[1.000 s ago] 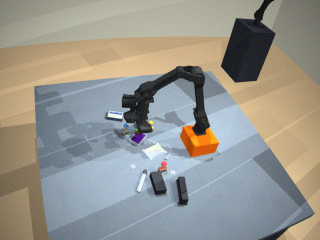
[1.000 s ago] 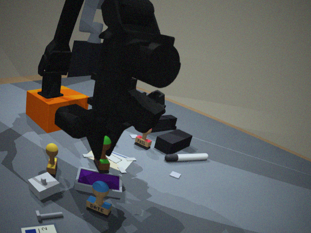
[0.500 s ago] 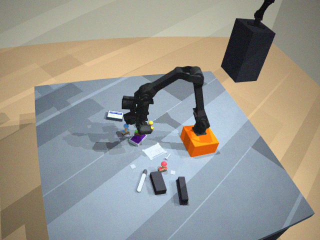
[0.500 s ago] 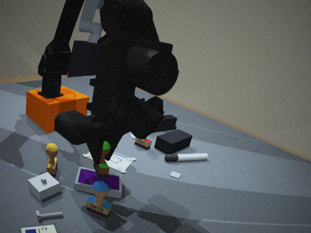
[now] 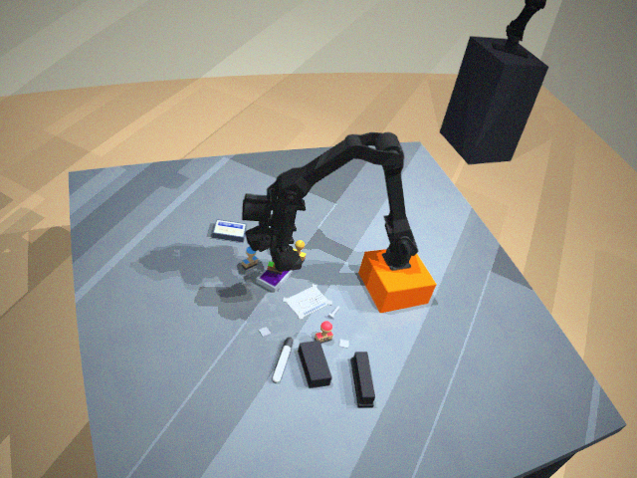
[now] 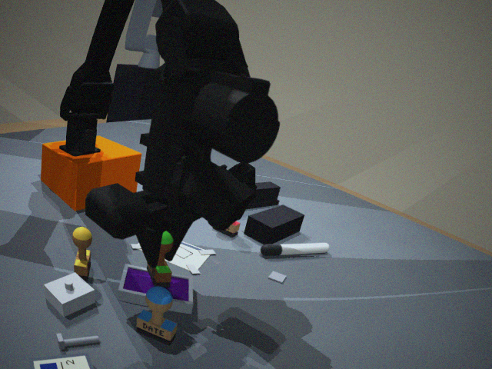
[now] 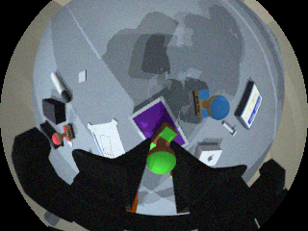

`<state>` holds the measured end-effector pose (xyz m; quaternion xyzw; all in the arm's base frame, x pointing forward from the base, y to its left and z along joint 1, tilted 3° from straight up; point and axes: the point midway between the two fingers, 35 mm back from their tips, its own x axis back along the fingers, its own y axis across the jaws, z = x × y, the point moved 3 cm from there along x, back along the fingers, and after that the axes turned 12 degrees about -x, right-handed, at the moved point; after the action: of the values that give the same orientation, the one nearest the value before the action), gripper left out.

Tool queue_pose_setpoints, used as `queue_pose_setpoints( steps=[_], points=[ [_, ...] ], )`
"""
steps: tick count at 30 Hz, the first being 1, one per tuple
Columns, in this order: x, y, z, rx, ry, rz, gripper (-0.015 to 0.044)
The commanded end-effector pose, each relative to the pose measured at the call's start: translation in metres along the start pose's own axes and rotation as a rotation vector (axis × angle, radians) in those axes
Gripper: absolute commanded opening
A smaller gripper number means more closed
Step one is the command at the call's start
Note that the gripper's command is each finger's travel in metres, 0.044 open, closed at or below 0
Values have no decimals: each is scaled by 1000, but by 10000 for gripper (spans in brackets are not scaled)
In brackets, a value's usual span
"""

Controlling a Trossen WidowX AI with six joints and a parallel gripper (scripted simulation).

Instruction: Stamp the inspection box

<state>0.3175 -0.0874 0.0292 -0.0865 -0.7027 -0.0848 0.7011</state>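
My gripper (image 6: 161,257) (image 7: 161,142) is shut on the green-topped stamp (image 5: 271,265) (image 6: 167,238) (image 7: 161,163) and holds it upright by its handle. The stamp's lettering is not readable. Its base is over the purple ink pad (image 5: 272,279) (image 6: 137,280) (image 7: 146,117), near one end. I cannot tell whether it touches the ink. The white card (image 5: 308,299) (image 6: 192,260) (image 7: 107,137) lies beside the pad with small tabs at its corners. Its box outline shows in the wrist view, and no print is visible in it.
A blue DATE stamp (image 6: 158,295) (image 7: 219,107) stands close to the pad. A yellow stamp (image 5: 300,244) (image 6: 82,238) and a grey lid (image 6: 69,295) are on another side. A red stamp (image 5: 324,329), a marker (image 5: 282,361) and two black blocks (image 5: 315,362) (image 5: 362,377) lie beyond the card.
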Motion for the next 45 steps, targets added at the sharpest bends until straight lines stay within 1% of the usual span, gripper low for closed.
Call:
queue_pose_setpoints(
  steps=[1, 45],
  points=[
    [-4, 0, 1, 3, 4, -1, 0],
    [-14, 0, 2, 0, 3, 0, 0]
  ],
)
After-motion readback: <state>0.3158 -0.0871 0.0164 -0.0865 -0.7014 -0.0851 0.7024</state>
